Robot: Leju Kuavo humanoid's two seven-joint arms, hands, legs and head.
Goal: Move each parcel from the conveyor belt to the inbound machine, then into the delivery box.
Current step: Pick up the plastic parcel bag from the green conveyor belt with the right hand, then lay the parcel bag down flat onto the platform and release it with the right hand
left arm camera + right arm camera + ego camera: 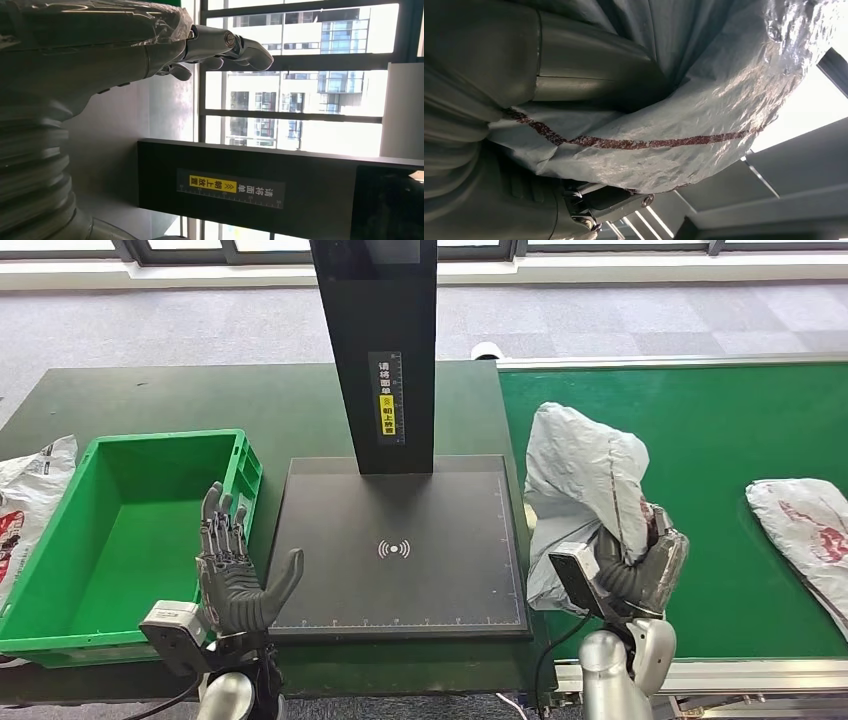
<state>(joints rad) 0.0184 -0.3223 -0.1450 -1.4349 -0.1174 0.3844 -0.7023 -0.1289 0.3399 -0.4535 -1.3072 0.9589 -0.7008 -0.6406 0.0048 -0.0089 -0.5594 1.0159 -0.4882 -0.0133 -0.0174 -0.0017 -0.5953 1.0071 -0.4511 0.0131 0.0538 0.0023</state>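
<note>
The right hand (640,565) grips a grey parcel (580,490) (crumpled) beside the inbound machine (400,550). The left hand (235,575) holds nothing, fingers apart.

a parcel-sorting station set up in an office-like room: a green conveyor belt (720,440) on the right carries grey mailer bags (805,530), a black scanning platform (400,550) with upright post stands mid-tabletop, a green crate (60,625) sits left, grey carpet and windows lie beyond.
</note>
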